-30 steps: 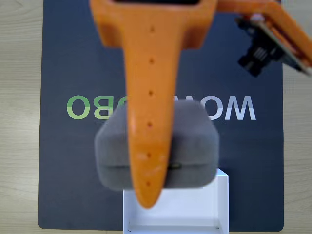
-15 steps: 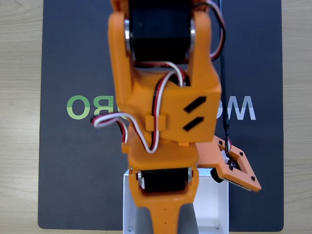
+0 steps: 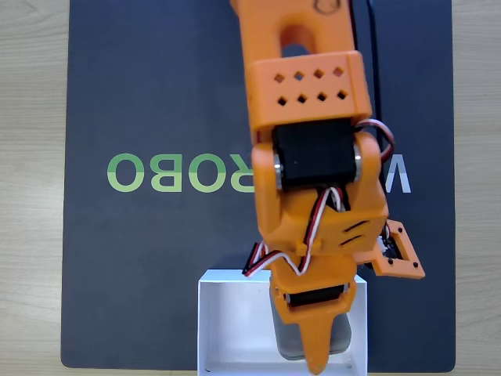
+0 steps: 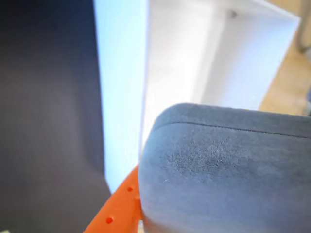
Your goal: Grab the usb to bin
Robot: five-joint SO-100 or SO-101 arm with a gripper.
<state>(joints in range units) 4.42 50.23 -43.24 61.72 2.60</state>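
Observation:
In the fixed view my orange gripper (image 3: 315, 348) points down at the bottom edge, over the right half of the white bin (image 3: 232, 317). It is shut on the usb (image 3: 282, 334), a grey block whose edges show on both sides of the upper finger, within the bin's outline. The wrist view has the usb (image 4: 223, 174) large and close, pressed against an orange finger (image 4: 118, 208) at the lower left. Behind it are the bin's white wall (image 4: 121, 97) and its interior. I cannot tell whether the block touches the bin's floor.
The bin stands at the near edge of a dark mat (image 3: 141, 258) with green and white lettering, on a light wooden table (image 3: 31, 196). The arm's body (image 3: 313, 157) covers the mat's middle right. A small camera board (image 3: 398, 254) sticks out to the right.
The arm has swung toward the bottom of the fixed view, and the grey block has gone with it from above the mat's middle to within the bin's outline.

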